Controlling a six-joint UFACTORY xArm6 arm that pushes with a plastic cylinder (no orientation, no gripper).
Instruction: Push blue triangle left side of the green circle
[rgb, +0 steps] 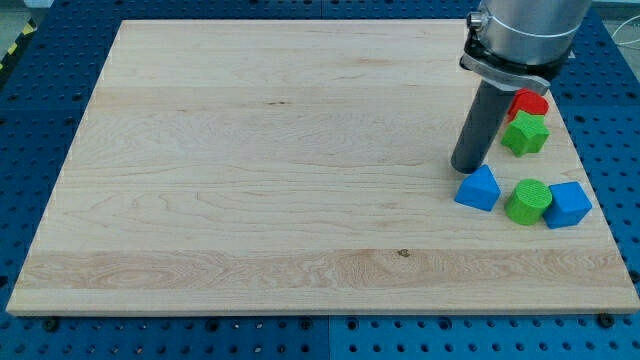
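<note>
The arm's grey housing is cut off by the view's top edge, so only its lower part and the dark rod are seen. A red block at the view's right is largely hidden behind the rod and the housing's clamp; its shape cannot be made out. A green star-like block is just right of the rod. The blue cube is overlapped on its left by the green circle.
</note>
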